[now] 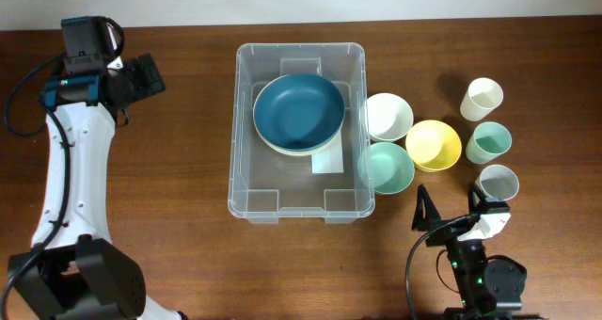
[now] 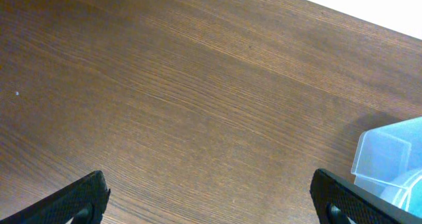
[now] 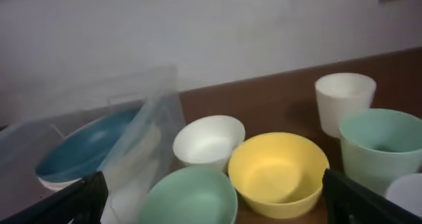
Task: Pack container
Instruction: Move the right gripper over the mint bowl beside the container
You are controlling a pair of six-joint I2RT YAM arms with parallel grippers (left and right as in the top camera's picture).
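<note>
The container point(image 1: 246, 174) sits mid-frame on the counter point(image 1: 188, 264), a blue bowl point(image 1: 298, 111) already inside. At its right other bowls point(image 1: 433, 143) wait, probably for the right end effector point(image 1: 448, 209). It and the left end effector point(image 2: 211, 201) stand wide, empty.

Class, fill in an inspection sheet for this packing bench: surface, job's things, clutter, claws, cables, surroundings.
Surface: brown wooden table, no spills seen.
Job's things: clear container mid-table, holding a blue bowl stacked on a paler dish. Beside it stand a white bowl, mint bowl and yellow bowl. Beyond them stand a cream cup, mint cup and grey cup, all upright.
Clutter: nothing seen.
Claws: left claw open, empty, over bare wood; right claw open, empty, near the cups.
Cables: black cable looping beside the left arm; another beside the right arm.
Surroundings: pale wall behind the table.
</note>
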